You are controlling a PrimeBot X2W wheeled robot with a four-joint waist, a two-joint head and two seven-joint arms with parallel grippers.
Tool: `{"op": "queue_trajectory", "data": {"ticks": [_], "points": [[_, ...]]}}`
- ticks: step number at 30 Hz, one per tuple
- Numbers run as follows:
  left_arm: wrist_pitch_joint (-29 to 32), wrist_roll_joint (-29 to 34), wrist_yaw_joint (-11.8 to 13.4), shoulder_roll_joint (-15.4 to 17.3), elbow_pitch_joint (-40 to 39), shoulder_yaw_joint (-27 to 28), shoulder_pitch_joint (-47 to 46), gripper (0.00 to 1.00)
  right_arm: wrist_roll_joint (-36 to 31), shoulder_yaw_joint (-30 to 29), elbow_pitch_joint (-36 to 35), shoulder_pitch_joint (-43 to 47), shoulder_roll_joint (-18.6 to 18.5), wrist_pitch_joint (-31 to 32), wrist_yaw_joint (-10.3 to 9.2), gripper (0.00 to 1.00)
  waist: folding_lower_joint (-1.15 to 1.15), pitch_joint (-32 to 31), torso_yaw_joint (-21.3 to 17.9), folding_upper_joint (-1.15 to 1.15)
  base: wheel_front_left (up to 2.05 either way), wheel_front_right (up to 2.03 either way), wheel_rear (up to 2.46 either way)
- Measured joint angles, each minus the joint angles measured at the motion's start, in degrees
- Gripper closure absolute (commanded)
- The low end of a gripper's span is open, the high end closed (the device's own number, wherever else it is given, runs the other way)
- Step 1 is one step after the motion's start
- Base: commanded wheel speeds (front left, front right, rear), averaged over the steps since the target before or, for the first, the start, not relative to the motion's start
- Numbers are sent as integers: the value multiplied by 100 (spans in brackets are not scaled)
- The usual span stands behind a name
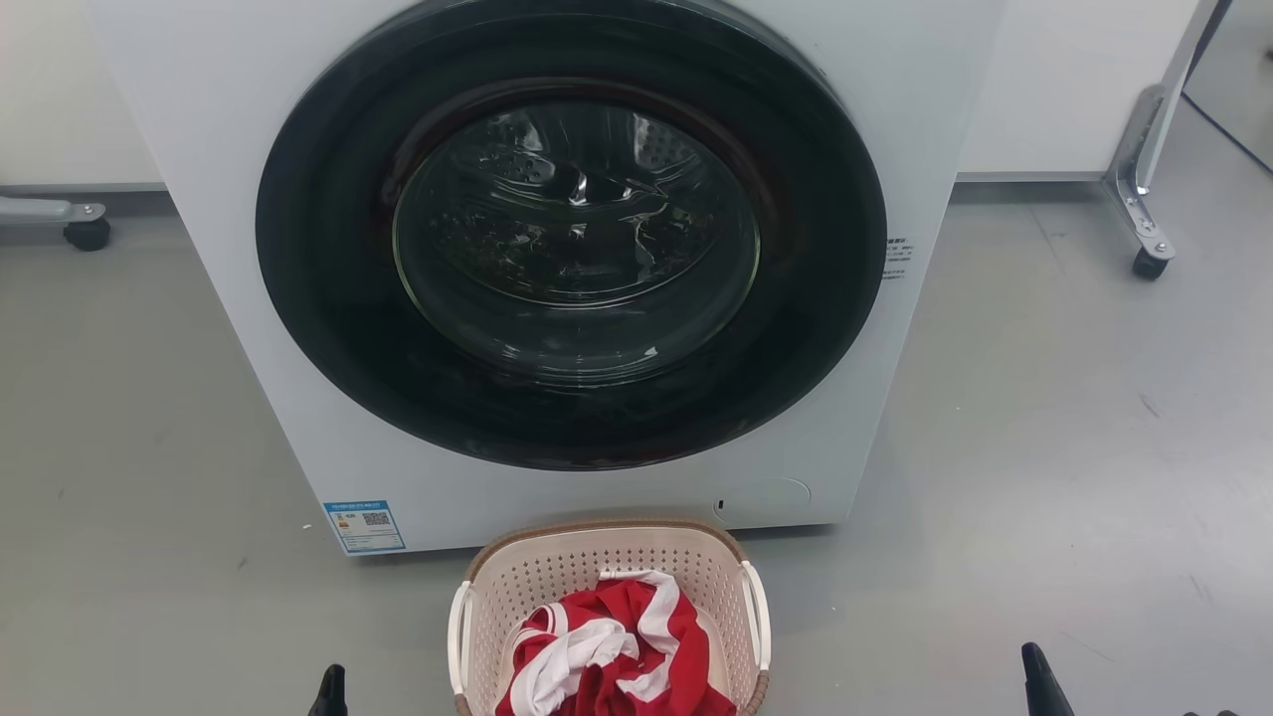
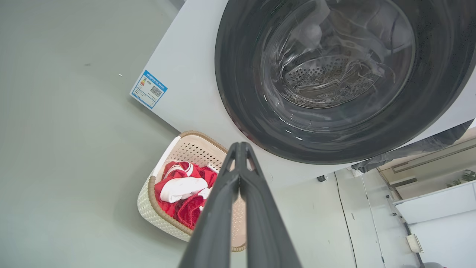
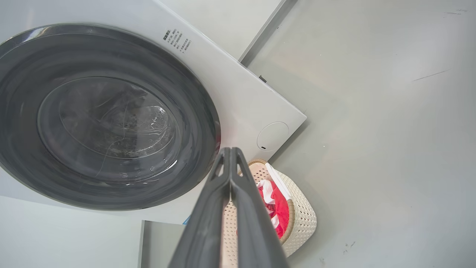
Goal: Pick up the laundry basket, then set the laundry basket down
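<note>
1. find the laundry basket (image 1: 557, 582) standing upright on the grey floor (image 1: 1044, 447), just in front of the washer (image 1: 557, 497) and below its closed door, with a red and white cloth (image 1: 617, 646) heaped inside.
2. note the left gripper (image 1: 331, 686) pinched together on nothing, low at the basket's left and clear of it.
3. note the right gripper (image 1: 1034, 661) likewise pressed together and bare, further out on the right, well apart from the rim.
4. read this as fitting two stages alike: a basket waiting to be lifted, or one set back down and let go. cannot tell which from here.
5. either way, keep both fingertips off the brown rim and the white side handles (image 1: 459, 636); looks like light plastic, easy to nudge or tip.
6. mind the washer front: close behind the basket, so little room on that side.
7. judge the load as loose and piled toward the near end, so likely to shift if the basket tilts.
</note>
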Motion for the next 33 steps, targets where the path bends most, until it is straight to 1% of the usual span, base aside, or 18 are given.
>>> {"op": "queue_trajectory", "data": {"ticks": [3,7,11,16,17,24,25,33], "points": [[80,-258,-7,-2,2,42,-54,100,237,-81,20,-52,2,70,52,100,0,0,9,0,0,0,0],[157,-590,-100,-5,20,107,-78,100,545,-185,32,-99,7,134,101,100,0,0,21,0,0,0,0],[215,-798,-136,-10,26,171,-145,100,773,-270,47,-109,10,201,153,100,0,0,30,0,0,0,0],[337,-1308,-211,-27,48,258,-214,100,1233,-426,68,-213,13,327,248,100,0,0,48,0,0,0,0],[358,-1380,-253,-29,52,275,-230,100,1305,-455,76,-218,14,333,253,100,0,0,51,0,0,0,0],[491,-1941,-316,-35,71,401,-305,100,1831,-644,122,-263,20,483,353,100,0,0,73,0,0,0,0],[522,-2026,-358,-35,75,417,-321,100,1916,-672,125,-286,20,508,360,100,0,0,76,0,0,0,0],[684,-2658,-463,-40,92,558,-431,100,2506,-888,169,-353,27,676,498,100,0,0,100,0,0,0,0]]}}
